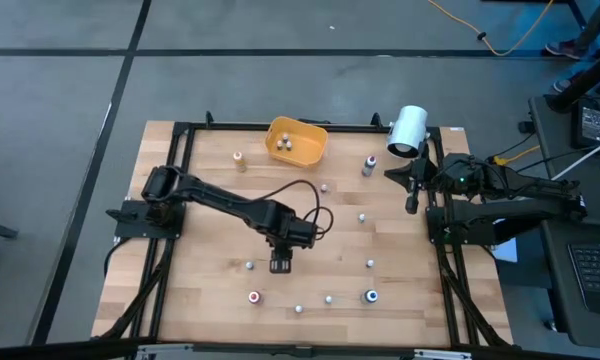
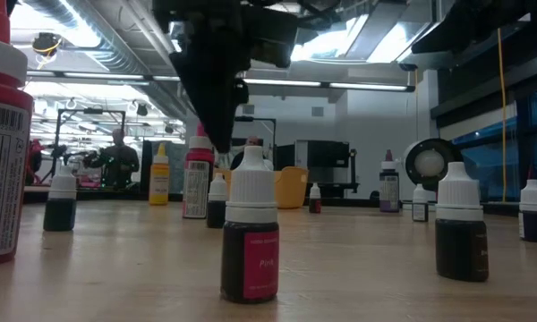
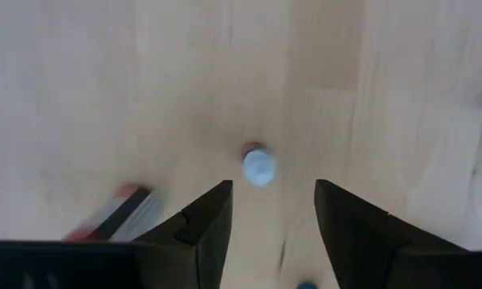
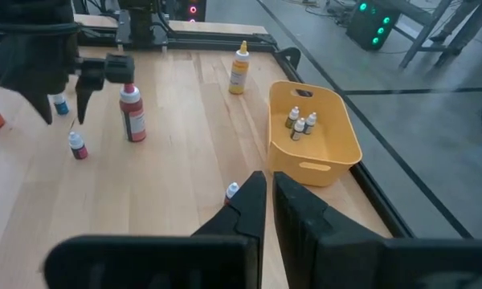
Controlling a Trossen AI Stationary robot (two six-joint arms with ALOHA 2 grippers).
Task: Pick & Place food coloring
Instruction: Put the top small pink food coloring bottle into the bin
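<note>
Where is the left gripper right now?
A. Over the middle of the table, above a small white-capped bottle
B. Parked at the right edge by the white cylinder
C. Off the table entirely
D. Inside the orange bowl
A. The high view shows the left gripper over mid-table, and its wrist view shows open fingers either side of a white-capped bottle standing below, not gripped.

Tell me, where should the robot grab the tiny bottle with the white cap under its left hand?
Probably by the white cap, coming straight down. The little bottle stands upright on the table, and the left gripper hovers above with jaws apart.
</note>
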